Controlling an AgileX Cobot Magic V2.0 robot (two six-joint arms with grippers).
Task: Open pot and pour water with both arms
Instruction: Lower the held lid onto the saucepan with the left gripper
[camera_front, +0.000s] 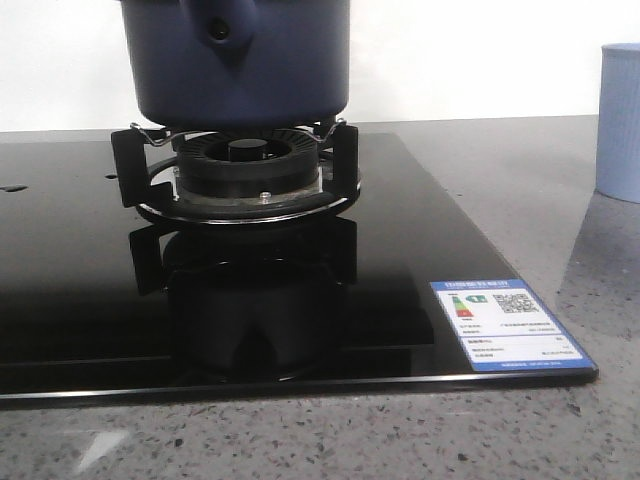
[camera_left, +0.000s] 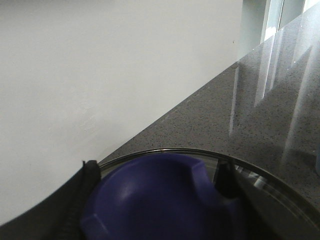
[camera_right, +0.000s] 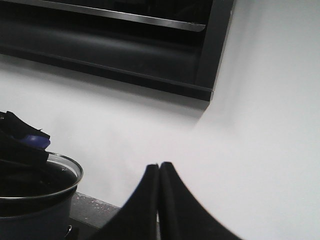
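Observation:
The dark navy pot (camera_front: 270, 70) stands on the gas burner (camera_front: 245, 170), its stubby handle (camera_front: 222, 30) with a hole facing me. In the left wrist view a blue lid knob (camera_left: 160, 200) fills the space between the two black fingers of my left gripper (camera_left: 157, 175), which is shut on it. The glass lid's rim (camera_left: 165, 150) curves behind the knob. The right wrist view shows the pot (camera_right: 35, 200) with its lid rim, and the left gripper (camera_right: 20, 137) on the knob. My right gripper (camera_right: 159, 166) is shut and empty, in the air beside the pot.
A black glass stove top (camera_front: 80, 280) with an energy label (camera_front: 505, 325) lies on a grey speckled counter (camera_front: 500, 180). A pale blue ribbed cup (camera_front: 620, 120) stands at the right. A white wall rises behind, with a dark range hood (camera_right: 125, 45) above.

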